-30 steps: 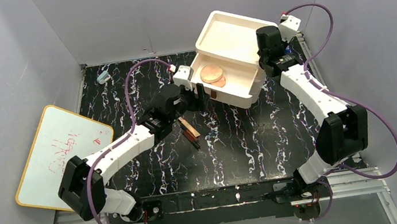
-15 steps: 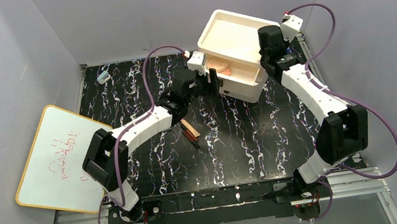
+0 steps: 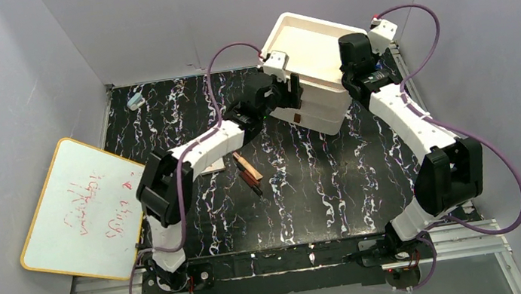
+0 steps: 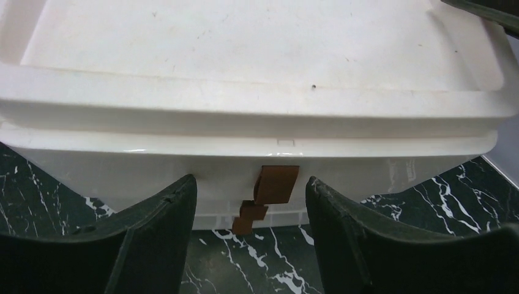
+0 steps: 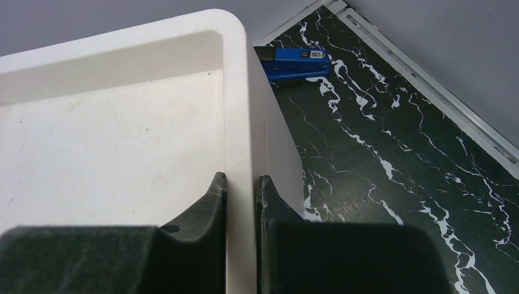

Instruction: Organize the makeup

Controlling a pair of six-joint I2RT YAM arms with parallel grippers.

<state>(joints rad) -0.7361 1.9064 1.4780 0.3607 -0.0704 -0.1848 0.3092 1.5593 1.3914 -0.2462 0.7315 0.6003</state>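
The white drawer box (image 3: 308, 42) stands at the back of the table with its top drawer still slightly out. My left gripper (image 3: 295, 97) is open against its front; in the left wrist view the left gripper (image 4: 250, 184) has its jaws either side of the top brown handle (image 4: 276, 184), with the drawer front (image 4: 183, 168) just beyond the fingertips. My right gripper (image 3: 346, 69) is shut on the box's right rim (image 5: 238, 122), one finger on each side of it. Thin black-and-red pencils (image 3: 249, 171) lie mid-table. No other makeup shows.
A whiteboard (image 3: 83, 208) with red writing leans at the left edge. A small light-blue object (image 3: 135, 100) sits at the back left. A blue device (image 5: 297, 63) lies behind the box by the right wall. A pale flat scrap (image 3: 216, 166) peeks from under the left arm.
The left gripper moved toward the back and to the right against the open drawer, which slid nearly shut into the box, hiding the copper discs. The right gripper stayed clamped on the rim.
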